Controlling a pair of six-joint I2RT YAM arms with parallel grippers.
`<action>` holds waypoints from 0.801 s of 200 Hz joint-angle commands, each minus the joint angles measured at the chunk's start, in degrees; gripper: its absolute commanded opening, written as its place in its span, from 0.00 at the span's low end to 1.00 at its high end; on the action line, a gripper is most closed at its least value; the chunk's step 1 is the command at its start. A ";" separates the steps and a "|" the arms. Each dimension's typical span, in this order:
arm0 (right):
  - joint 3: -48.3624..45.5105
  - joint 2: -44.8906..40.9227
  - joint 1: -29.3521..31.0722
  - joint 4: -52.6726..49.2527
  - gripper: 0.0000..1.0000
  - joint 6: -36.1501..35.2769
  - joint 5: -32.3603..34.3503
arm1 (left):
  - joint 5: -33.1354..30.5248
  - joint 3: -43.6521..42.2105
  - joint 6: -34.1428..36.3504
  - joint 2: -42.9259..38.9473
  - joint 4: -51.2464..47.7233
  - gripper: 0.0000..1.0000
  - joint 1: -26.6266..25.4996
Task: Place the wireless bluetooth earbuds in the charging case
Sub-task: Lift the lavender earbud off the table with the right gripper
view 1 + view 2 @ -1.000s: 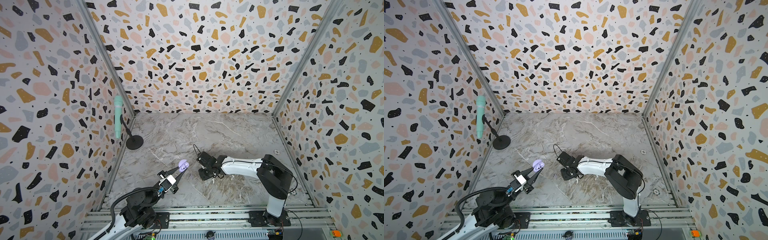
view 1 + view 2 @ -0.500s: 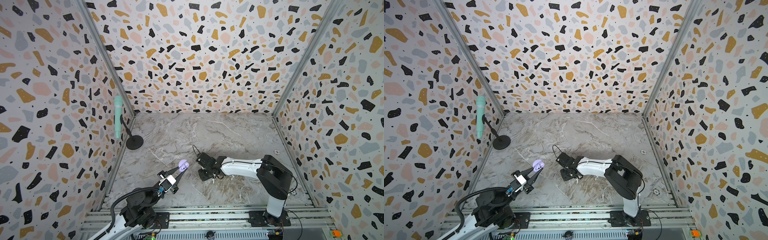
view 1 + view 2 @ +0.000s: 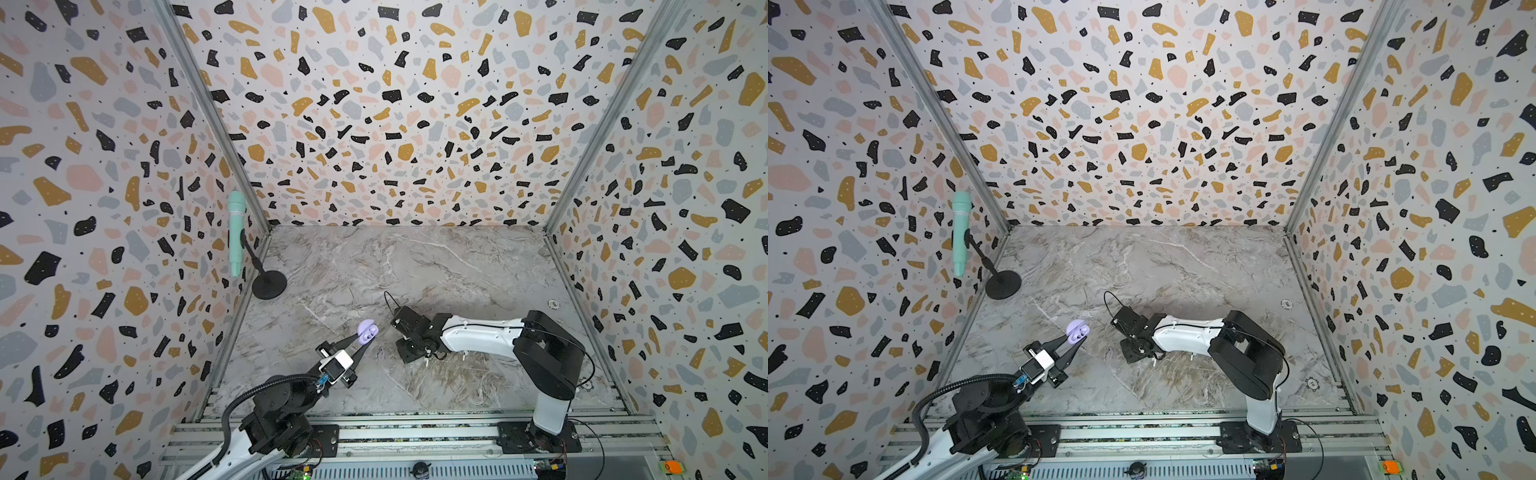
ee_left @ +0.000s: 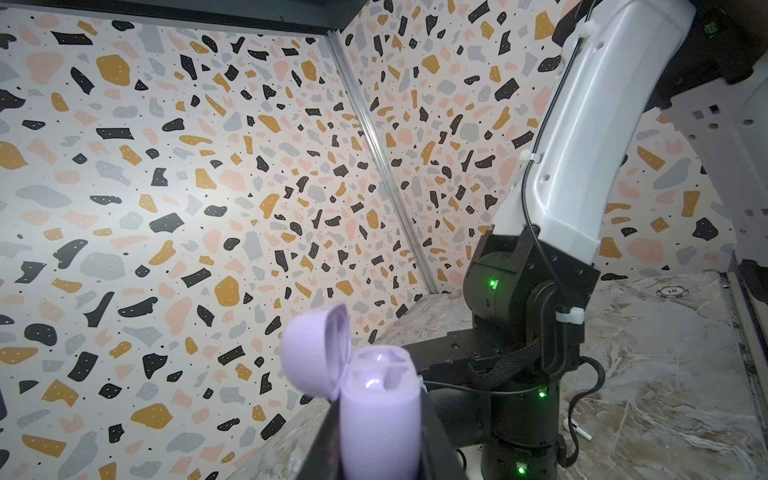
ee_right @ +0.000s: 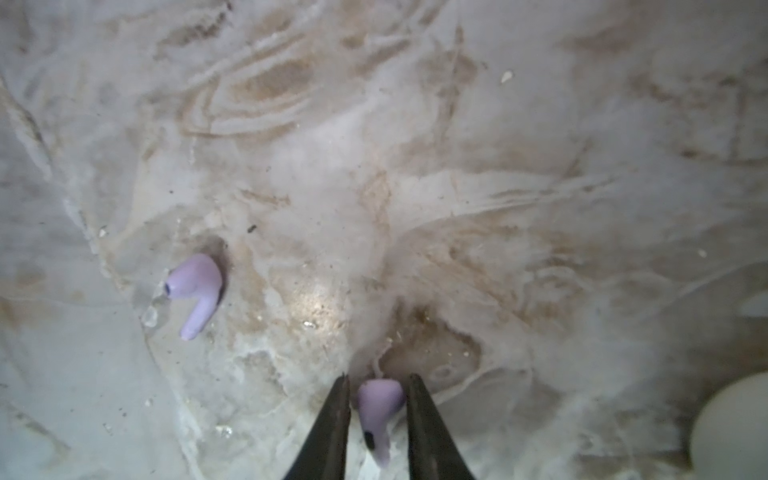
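smooth plastic case [image 4: 378, 419], marble-look table [image 3: 415, 266]

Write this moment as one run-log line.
left gripper: shut on open case, lifted | right gripper: jaws around earbud, grip unclear | second earbud: lying loose

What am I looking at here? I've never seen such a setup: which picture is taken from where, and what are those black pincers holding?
These are two robot arms bolted at the front of a marble-patterned table. Two pictures look down from overhead, nearly identical, like a pair of eyes; the other two come from a small camera on each arm's wrist. Each arm ends in a two-fingered pincer, a gripper. The left gripper is shut on an open lavender charging case, held up off the table. The right gripper points down, its jaws either side of a lavender earbud; whether they actually pinch it is unclear. A second lavender earbud lies loose on the table nearby. A mint-green microphone stands by a side wall.
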 commanded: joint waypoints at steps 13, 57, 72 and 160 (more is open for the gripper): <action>0.10 0.50 0.43 -3.48 0.24 0.58 0.69 | 0.37 -0.20 0.63 -0.81 2.32 0.00 -0.28; -0.07 0.51 0.54 -3.29 0.21 0.89 0.85 | 0.30 -0.20 0.76 -0.85 2.25 0.00 -0.31; -0.10 0.26 0.62 -3.17 0.21 1.18 0.87 | 0.37 -0.20 0.75 -0.86 2.23 0.00 -0.31; -1.20 -2.88 0.43 -1.28 0.17 4.59 1.47 | 0.30 -0.20 0.88 -0.69 2.14 0.00 -0.31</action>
